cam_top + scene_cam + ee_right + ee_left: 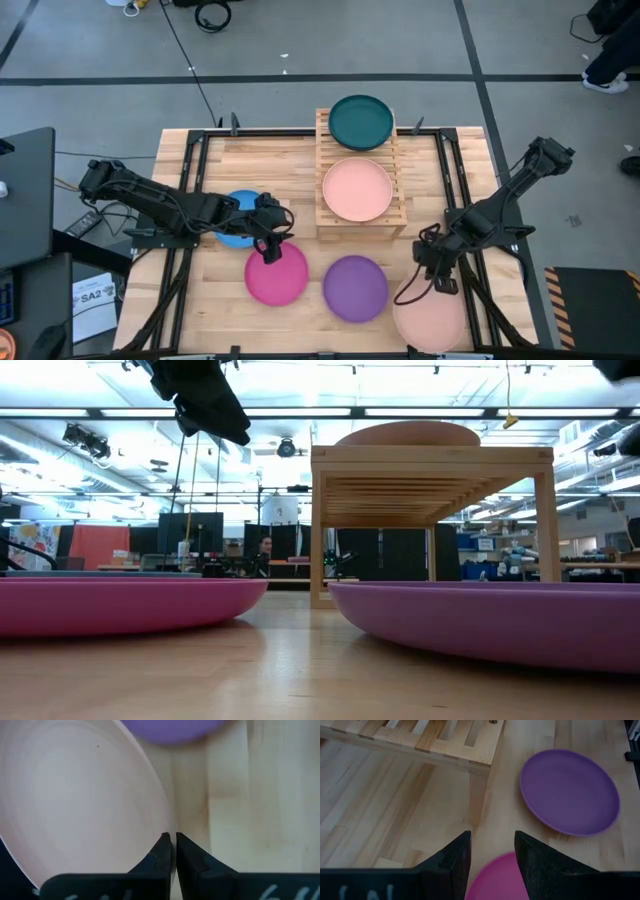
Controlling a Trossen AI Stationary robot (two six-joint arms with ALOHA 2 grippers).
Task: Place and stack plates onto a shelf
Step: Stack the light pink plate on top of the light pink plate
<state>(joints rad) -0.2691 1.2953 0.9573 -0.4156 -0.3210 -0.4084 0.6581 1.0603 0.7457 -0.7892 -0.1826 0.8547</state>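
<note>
On the shelf (360, 135) sit a teal plate (361, 121) at the back and a salmon plate (357, 189) nearer the front. Just left of the shelf's front, the left gripper (270, 247) hangs with fingers parted and empty over the magenta plate (277, 275), a blue plate (237, 220) behind it. Right of the shelf's front, the right gripper (437, 283) is pinched closed at the rim of another salmon plate (430, 315), beside the purple plate (355, 288).

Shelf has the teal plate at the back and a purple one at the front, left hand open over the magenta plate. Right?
Not quite. The plate at the front of the shelf is salmon pink, not purple; the purple plate lies on the table, as the high view shows. The teal plate is at the back, and the left hand is open over the magenta plate.
</note>
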